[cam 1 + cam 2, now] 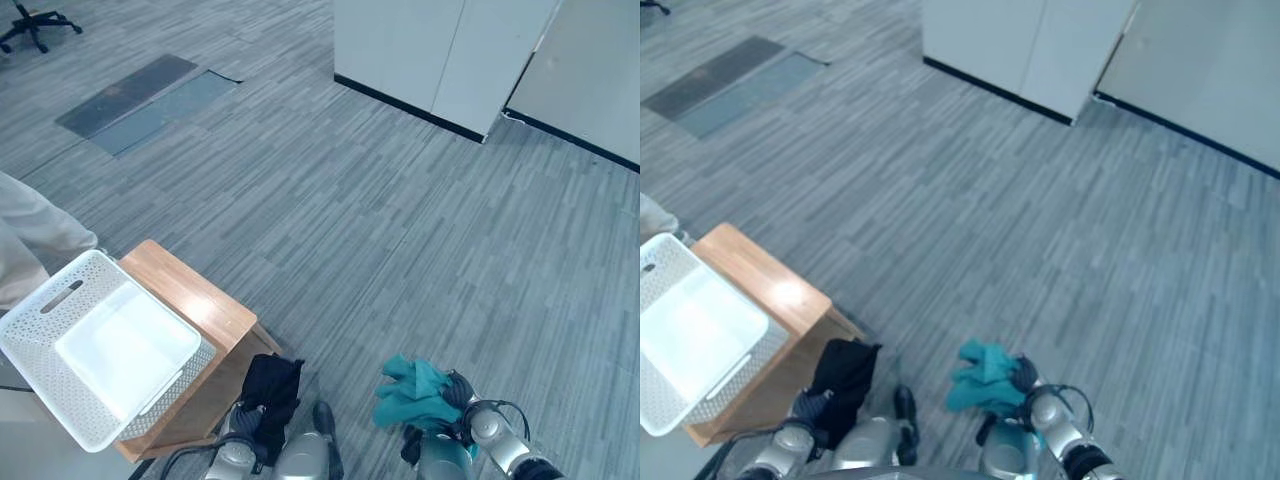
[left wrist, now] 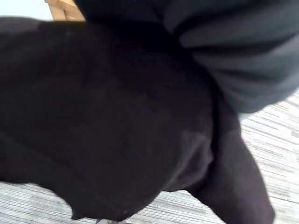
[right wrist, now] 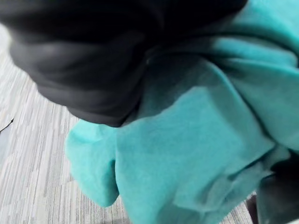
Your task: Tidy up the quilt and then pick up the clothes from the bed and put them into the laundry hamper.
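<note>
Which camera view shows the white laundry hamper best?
The left eye view: the whole white hamper is visible there, empty, resting on the wooden stand. The right eye view cuts it off at the picture's edge. The wrist views show the black garment and teal garment instead.

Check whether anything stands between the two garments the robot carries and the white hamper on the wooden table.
Nothing visible does. The black garment hangs beside the table, close to the hamper, which is open on top. The teal garment hangs further right, above bare floor, with the black garment between it and the hamper.
</note>
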Controlling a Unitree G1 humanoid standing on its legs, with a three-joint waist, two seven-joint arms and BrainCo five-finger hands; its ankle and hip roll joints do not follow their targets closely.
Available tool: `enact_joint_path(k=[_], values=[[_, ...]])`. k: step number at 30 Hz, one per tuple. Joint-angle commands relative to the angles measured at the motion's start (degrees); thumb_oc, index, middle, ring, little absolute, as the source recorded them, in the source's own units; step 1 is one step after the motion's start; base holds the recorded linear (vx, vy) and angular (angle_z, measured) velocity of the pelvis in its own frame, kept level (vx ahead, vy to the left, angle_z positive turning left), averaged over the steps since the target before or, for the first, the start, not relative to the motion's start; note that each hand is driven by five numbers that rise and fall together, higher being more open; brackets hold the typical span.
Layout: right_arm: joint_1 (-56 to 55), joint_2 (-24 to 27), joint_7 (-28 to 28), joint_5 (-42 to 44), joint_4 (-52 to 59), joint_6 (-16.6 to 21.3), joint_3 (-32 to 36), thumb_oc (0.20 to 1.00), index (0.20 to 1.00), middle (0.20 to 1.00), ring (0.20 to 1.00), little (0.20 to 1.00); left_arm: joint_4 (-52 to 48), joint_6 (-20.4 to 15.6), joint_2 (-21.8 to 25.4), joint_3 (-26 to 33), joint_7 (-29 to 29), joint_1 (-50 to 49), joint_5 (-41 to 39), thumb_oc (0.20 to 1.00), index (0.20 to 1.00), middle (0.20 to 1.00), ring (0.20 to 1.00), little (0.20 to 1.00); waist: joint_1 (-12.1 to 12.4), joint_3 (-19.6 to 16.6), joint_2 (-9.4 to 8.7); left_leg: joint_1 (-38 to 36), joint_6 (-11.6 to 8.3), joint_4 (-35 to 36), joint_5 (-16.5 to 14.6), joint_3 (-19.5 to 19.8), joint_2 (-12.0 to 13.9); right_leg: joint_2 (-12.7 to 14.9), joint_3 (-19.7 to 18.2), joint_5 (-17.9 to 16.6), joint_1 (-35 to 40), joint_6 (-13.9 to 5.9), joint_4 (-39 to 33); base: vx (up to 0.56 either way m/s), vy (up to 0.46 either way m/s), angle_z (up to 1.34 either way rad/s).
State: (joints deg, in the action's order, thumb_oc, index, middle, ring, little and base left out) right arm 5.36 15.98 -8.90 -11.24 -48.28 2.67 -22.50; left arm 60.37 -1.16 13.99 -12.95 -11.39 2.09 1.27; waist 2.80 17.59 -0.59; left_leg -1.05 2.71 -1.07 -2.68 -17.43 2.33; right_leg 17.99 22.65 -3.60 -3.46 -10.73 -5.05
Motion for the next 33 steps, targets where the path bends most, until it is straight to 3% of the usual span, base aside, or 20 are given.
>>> enact_joint_path(k=[1, 6, 7, 8, 10, 11, 12, 14, 15, 17, 18, 22, 24, 25, 27, 28, 29, 30, 32, 33], values=[[-0.7, 2.4, 0.8, -0.7, 4.7, 0.8, 1.4, 0.200, 0.200, 0.200, 0.200, 0.200, -2.0, -1.9, 0.6, -1.9, -0.5, -1.0, 1.6, 0.200, 0.200, 0.200, 0.200, 0.200, 0.0, -0.2, 1.04, -8.0, -5.51, -0.4, -9.2, 6.1, 3.0, 2.6, -5.7, 1.3, -0.4, -1.56, 5.2, 0.52, -0.210, 0.76], [-0.9, 2.3, 1.3, -1.1, 3.5, 1.0, 1.3, 0.200, 0.200, 0.200, 0.200, 0.200, -1.1, -1.9, 0.3, -1.0, -1.0, -2.3, 1.1, 0.200, 0.200, 0.200, 0.200, 0.200, 0.3, -1.5, 0.49, -9.5, -6.28, -3.5, -11.8, 8.7, 4.6, 1.6, -3.0, 1.5, 1.0, -2.79, 5.9, 0.40, -0.217, 0.67], [0.6, 3.0, 1.8, -0.9, 2.0, 1.7, 0.1, 0.200, 0.200, 0.200, 0.200, 0.200, -2.0, -2.5, 0.5, -0.6, -1.2, -2.5, -0.1, 0.200, 0.200, 0.200, 0.200, 0.200, 2.6, -1.6, 1.10, -2.5, -8.85, -20.2, -6.2, 11.6, 8.4, -1.6, 1.6, 2.8, 5.7, -0.31, 1.7, 0.38, -0.289, 0.71], [0.7, 2.9, 1.8, -0.9, 2.0, 1.7, 0.1, 0.200, 0.200, 0.200, 0.200, 0.200, -2.0, -2.5, 0.5, -0.6, -1.2, -2.5, -0.1, 0.200, 0.200, 0.200, 0.200, 0.200, 2.4, -1.8, 0.96, -2.2, -8.79, -20.3, -6.1, 11.8, 8.2, -1.4, 1.8, 2.7, 5.6, -0.32, 1.6, 0.48, -0.395, 0.80], [2.3, 3.7, 1.4, -0.2, 2.7, 2.1, -0.7, 0.200, 0.200, 0.200, 0.200, 0.200, -3.4, -2.9, 0.5, -0.6, -1.5, -2.7, -0.6, 0.200, 0.200, 0.200, 0.200, 0.200, 3.9, -0.7, 0.46, 4.1, -8.75, -31.8, -2.6, 9.8, 10.7, -2.5, 5.2, 4.1, 8.7, 1.60, 0.0, 0.29, -0.238, 0.77], [3.1, 4.2, 1.9, -0.2, 2.2, 2.1, -1.6, 0.200, 0.200, 0.200, 0.200, 0.200, -3.4, -3.0, 0.7, -0.1, -1.3, -2.6, -0.7, 0.200, 0.200, 0.200, 0.200, 0.200, 5.5, -0.1, -0.04, 7.3, -8.36, -33.9, -3.6, 6.3, 11.5, -3.7, 6.6, 6.3, 10.7, 2.61, 0.0, 0.29, -0.194, 0.28], [3.2, 4.2, 1.8, -0.1, 2.1, 2.1, -1.6, 0.200, 0.200, 0.200, 0.200, 0.200, -3.4, -3.0, 0.7, -0.1, -1.3, -2.6, -0.7, 0.200, 0.200, 0.200, 0.200, 0.200, 5.5, -0.1, 0.00, 7.4, -8.37, -34.0, -3.7, 6.3, 11.6, -3.8, 6.6, 6.3, 10.7, 2.61, 0.0, 0.43, -0.195, 0.24], [4.6, 4.1, 2.1, -0.3, 0.7, 2.5, -2.7, 0.200, 0.200, 0.200, 0.200, 0.200, -1.9, -3.2, 0.5, -0.1, -0.7, -2.8, 0.6, 0.200, 0.200, 0.200, 0.200, 0.200, 7.5, -0.9, -0.72, 12.2, -6.70, -26.7, -8.0, 3.9, 5.9, -5.5, 7.5, 8.5, 11.9, 2.71, 0.0, 0.34, -0.080, 0.64], [4.7, 4.1, 2.1, -0.3, 0.6, 2.5, -2.7, 0.200, 0.200, 0.200, 0.200, 0.200, -1.9, -3.2, 0.5, -0.1, -0.7, -2.8, 0.6, 0.200, 0.200, 0.200, 0.200, 0.200, 7.5, -0.9, -0.80, 12.1, -6.67, -26.6, -7.9, 3.9, 5.7, -5.4, 7.6, 8.6, 11.9, 2.67, 0.0, 0.26, -0.003, 0.93], [5.9, 3.5, 1.6, -0.2, -0.4, 3.0, -2.9, 0.200, 0.200, 0.200, 0.200, 0.200, 0.1, -3.2, 0.1, -0.1, 0.0, -3.2, 1.9, 0.200, 0.200, 0.200, 0.200, 0.200, 8.3, -2.2, 0.57, 12.8, -6.58, -15.5, -4.8, -0.3, 3.5, -9.2, 7.7, 11.3, 13.4, 2.41, 0.0, 0.51, 0.037, 0.68], [6.8, 2.9, 0.9, 0.2, -1.6, 3.5, -2.9, 0.200, 0.200, 0.200, 0.200, 0.200, 1.7, -3.1, -0.4, -0.1, 0.7, -3.6, 2.4, 0.200, 0.200, 0.200, 0.200, 0.200, 9.1, -3.3, 2.01, 13.5, -7.36, -6.9, 0.6, -4.5, 2.2, -11.9, 8.7, 13.4, 14.7, 2.35, 0.0, 0.65, 0.073, 0.61], [8.2, 1.4, -0.3, 0.2, -2.8, 3.8, -3.9, 0.200, 0.200, 0.200, 0.200, 0.200, 3.2, -2.5, -0.6, -0.4, 1.2, -3.7, 2.8, 0.200, 0.200, 0.200, 0.200, 0.200, 9.8, -4.4, 2.23, 14.7, -7.07, -3.5, 3.1, -10.0, 2.2, -15.1, 9.9, 15.4, 17.5, 3.22, 0.0, 0.47, 0.095, 0.65], [8.3, 0.7, -0.1, -0.5, -3.0, 3.8, -5.1, 0.200, 0.200, 0.200, 0.200, 0.200, 3.1, -2.3, -0.4, -0.3, 1.4, -3.6, 2.5, 0.200, 0.200, 0.200, 0.200, 0.200, 10.3, -4.5, 1.36, 13.8, -5.38, -3.5, 2.5, -9.8, 0.9, -15.8, 9.5, 14.7, 18.0, 3.61, 0.0, 0.54, 0.126, 0.93], [8.1, -0.3, 0.0, -1.9, -3.3, 4.2, -6.3, 0.200, 0.200, 0.200, 0.200, 0.200, 3.2, -2.5, 0.3, -0.4, 1.7, -3.8, 2.5, 0.200, 0.200, 0.200, 0.200, 0.200, 11.0, -4.6, -0.98, 10.7, -3.00, -2.8, 0.5, -8.5, -1.8, -15.9, 9.6, 12.1, 17.9, 2.18, 4.2, 0.47, 0.122, 0.67], [8.8, -0.8, 0.2, -2.5, -3.4, 4.0, -6.5, 0.200, 0.200, 0.200, 0.200, 0.200, 3.3, -2.4, 0.5, -0.3, 1.1, -2.7, 2.1, 0.200, 0.200, 0.200, 0.200, 0.200, 10.0, -3.4, -1.26, 7.8, -1.98, -3.0, -1.6, -7.8, -2.5, -12.9, 9.4, 10.5, 14.2, -1.50, 14.6, 0.50, 0.207, 0.48], [9.4, -0.6, 0.5, -2.8, -3.1, 3.9, -6.7, 0.200, 0.200, 0.200, 0.200, 0.200, 2.4, -2.6, 0.7, 0.0, 0.3, -2.0, 1.4, 0.200, 0.200, 0.200, 0.200, 0.200, 9.2, -2.8, -0.38, 6.0, -1.37, -1.5, -0.7, -6.6, -2.3, -12.2, 7.3, 7.7, 9.3, -1.24, 21.7, 0.26, 0.173, 0.69], [9.4, -0.6, 0.5, -2.8, -3.1, 3.9, -6.7, 0.200, 0.200, 0.200, 0.200, 0.200, 2.4, -2.6, 0.7, 0.0, 0.3, -1.9, 1.4, 0.200, 0.200, 0.200, 0.200, 0.200, 9.2, -2.8, -0.45, 6.0, -1.31, -1.4, -0.6, -6.7, -2.4, -12.0, 7.2, 7.9, 9.1, -1.30, 22.1, 0.34, 0.117, 0.67], [9.2, 0.0, 0.8, -3.0, -2.5, 3.8, -6.3, 0.200, 0.200, 0.200, 0.200, 0.200, 0.8, -3.3, 0.5, 0.0, -0.4, -1.1, 0.1, 0.200, 0.200, 0.200, 0.200, 0.200, 9.1, -2.8, 0.24, 4.2, -1.96, 0.2, -0.2, -2.5, -2.6, -11.5, 5.9, 7.9, 6.5, -2.59, 24.3, 0.38, -0.008, 0.63], [9.1, 0.2, 0.6, -2.7, -2.6, 3.9, -6.2, 0.200, 0.200, 0.200, 0.200, 0.200, 0.4, -3.6, 0.4, -0.3, -0.7, -0.6, -0.4, 0.200, 0.200, 0.200, 0.200, 0.200, 8.9, -3.3, 0.55, 3.8, -2.40, 1.1, 0.2, 0.1, -2.6, -11.6, 6.1, 9.1, 5.9, -1.70, 23.5, 0.40, -0.061, 0.92], [8.5, 0.7, 0.5, -2.3, -2.9, 4.0, -5.8, 0.200, 0.200, 0.200, 0.200, 0.200, -0.1, -4.1, 0.3, -1.2, -1.0, 0.4, -0.8, 0.200, 0.200, 0.200, 0.200, 0.200, 8.5, -4.7, 0.69, 2.4, -3.35, 3.2, -0.1, 4.4, -2.5, -10.3, 5.2, 11.2, 4.5, 0.58, 19.0, 0.29, -0.074, 1.37]])
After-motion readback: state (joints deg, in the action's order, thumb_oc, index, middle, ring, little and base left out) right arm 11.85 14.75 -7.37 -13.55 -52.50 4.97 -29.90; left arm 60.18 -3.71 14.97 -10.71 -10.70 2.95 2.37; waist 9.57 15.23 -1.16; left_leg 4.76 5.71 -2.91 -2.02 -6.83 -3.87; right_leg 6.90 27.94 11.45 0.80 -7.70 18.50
